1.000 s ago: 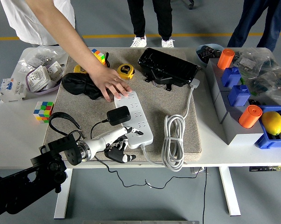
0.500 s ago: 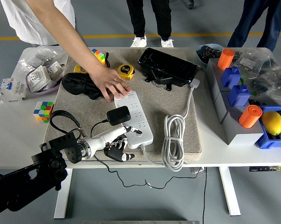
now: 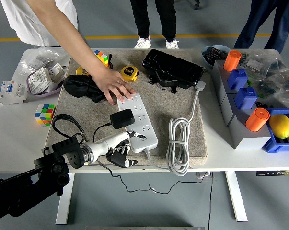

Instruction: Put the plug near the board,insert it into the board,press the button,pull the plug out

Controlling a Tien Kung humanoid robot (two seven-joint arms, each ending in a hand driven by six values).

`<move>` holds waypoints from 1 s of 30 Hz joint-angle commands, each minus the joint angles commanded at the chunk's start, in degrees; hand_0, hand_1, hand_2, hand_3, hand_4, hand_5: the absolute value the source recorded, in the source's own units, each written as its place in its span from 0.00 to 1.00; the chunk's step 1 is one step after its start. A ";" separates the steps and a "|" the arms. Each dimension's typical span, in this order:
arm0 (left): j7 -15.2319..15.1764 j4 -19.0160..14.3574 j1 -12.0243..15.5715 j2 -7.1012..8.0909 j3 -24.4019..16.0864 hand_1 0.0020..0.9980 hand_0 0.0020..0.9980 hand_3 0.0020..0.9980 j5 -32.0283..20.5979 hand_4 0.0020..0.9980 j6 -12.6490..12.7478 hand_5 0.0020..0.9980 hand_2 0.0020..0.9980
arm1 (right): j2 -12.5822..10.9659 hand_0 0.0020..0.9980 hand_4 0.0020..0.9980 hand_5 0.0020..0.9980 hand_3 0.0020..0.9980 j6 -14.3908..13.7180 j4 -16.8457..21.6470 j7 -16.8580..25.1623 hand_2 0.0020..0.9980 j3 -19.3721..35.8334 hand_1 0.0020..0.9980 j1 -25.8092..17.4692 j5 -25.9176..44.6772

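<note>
Plug [image 3: 121, 118] adapter: light, rigid, smooth black block plugged in power strip [image 3: 137, 120], best pinched across sides; left hand [image 3: 121, 144] alongside, fingers loosely curled, empty.

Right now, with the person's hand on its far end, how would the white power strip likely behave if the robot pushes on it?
The power strip looks rigid, so it should slide or pivot as one piece, not flex. The person's hand pressing its far end probably keeps it from skidding. The textured mat under it likely adds grip. The left hand sits at its near end.

Bright, even overhead light; soft short shadows; sharp focus; slight wide-angle bowing at edges
</note>
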 joint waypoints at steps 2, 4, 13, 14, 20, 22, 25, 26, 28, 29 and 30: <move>0.19 0.17 -0.06 0.03 0.24 0.08 0.04 0.88 -0.04 0.74 -0.21 0.00 0.15 | 0.10 0.61 0.67 0.17 0.54 -0.01 -0.01 -0.01 0.57 0.13 0.61 0.01 0.02; 0.31 0.25 -0.05 0.06 0.40 0.08 0.04 0.88 -0.08 0.74 -0.32 0.00 0.15 | 0.17 0.61 0.67 0.17 0.54 -0.01 -0.04 -0.02 0.57 0.20 0.61 0.00 0.04; -0.55 -0.11 0.29 0.11 -0.17 0.08 0.04 0.88 -0.05 0.74 -0.04 0.00 0.15 | 0.44 0.61 0.67 0.17 0.54 0.00 -0.09 -0.03 0.57 0.60 0.61 -0.29 0.02; -1.26 -0.33 0.38 0.11 -0.53 0.08 0.04 0.88 -0.02 0.74 0.32 0.00 0.15 | 0.50 0.61 0.67 0.17 0.54 0.00 -0.10 -0.05 0.57 0.63 0.61 -0.34 0.01; -6.83 -1.27 0.76 0.11 -2.82 0.09 0.05 0.87 -0.85 0.68 3.31 0.00 0.19 | 0.80 0.61 0.67 0.17 0.54 0.02 -0.23 -0.13 0.57 0.64 0.61 -0.52 0.09; -9.58 -1.48 0.86 0.24 -3.50 0.09 0.05 0.87 -1.87 0.68 4.75 0.00 0.19 | 0.86 0.61 0.67 0.17 0.54 0.02 -0.22 -0.15 0.57 0.72 0.61 -0.58 0.15; -13.45 -1.76 0.99 0.30 -4.19 0.17 0.16 0.83 -3.71 0.85 7.46 0.12 0.34 | 0.84 0.61 0.67 0.17 0.54 0.02 -0.18 -0.18 0.57 0.81 0.61 -0.65 0.18; -14.89 -1.82 1.06 0.28 -4.33 0.17 0.16 0.83 -4.45 0.85 8.59 0.12 0.34 | 0.85 0.61 0.67 0.17 0.54 0.02 -0.20 -0.19 0.57 0.87 0.61 -0.69 0.19; -18.06 -1.86 1.27 0.15 -4.67 0.17 0.16 0.83 -6.23 0.85 11.19 0.12 0.34 | 0.91 0.61 0.67 0.17 0.54 0.03 -0.22 -0.20 0.57 0.91 0.61 -0.82 0.23; -19.70 -1.83 1.41 0.06 -4.90 0.17 0.16 0.83 -7.41 0.85 12.53 0.12 0.34 | 0.95 0.61 0.67 0.17 0.54 0.03 -0.23 -0.22 0.57 0.90 0.61 -0.89 0.22; -20.92 -1.80 1.50 -0.02 -5.06 0.17 0.16 0.83 -8.27 0.85 13.50 0.12 0.34 | 1.00 0.61 0.67 0.17 0.54 0.02 -0.25 -0.22 0.57 0.91 0.61 -0.92 0.24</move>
